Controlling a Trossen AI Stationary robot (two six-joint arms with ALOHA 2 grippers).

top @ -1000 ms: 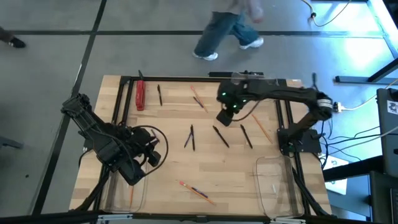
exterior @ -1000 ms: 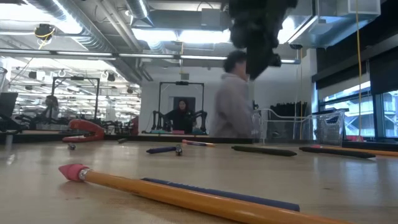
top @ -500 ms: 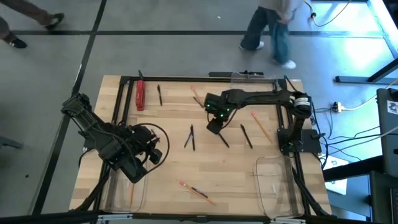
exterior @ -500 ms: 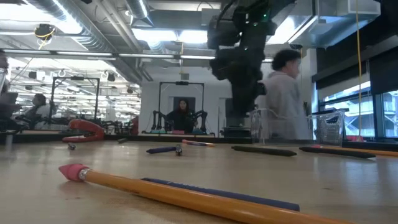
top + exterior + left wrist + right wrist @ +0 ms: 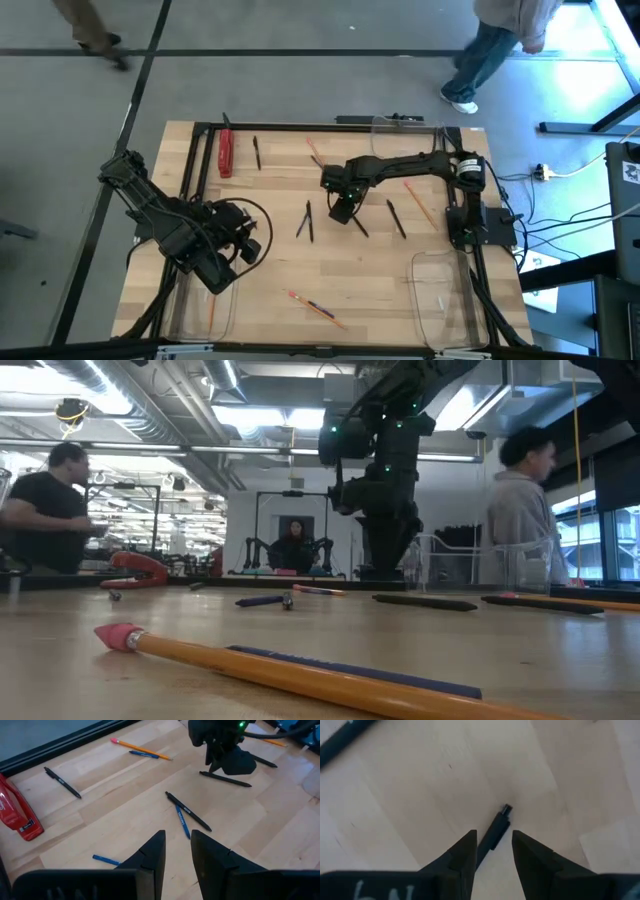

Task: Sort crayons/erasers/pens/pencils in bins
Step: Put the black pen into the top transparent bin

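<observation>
Here only the right wrist view shows a black pen [image 5: 496, 832] between the right gripper's [image 5: 493, 851] open jaws.

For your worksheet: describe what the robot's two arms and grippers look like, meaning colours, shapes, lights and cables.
Both arms are dark, jointed and boxy. Each of the left gripper and the right gripper ends in two flat, tapering black fingers. The right arm's wrist shows small green lights. Black cables loop beside the left arm.

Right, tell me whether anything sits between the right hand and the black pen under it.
Nothing visible does. The right hand is open, directly above the black pen, whose end shows in the gap between its fingers over bare wood. The other pens lie apart from it on the table.
</observation>
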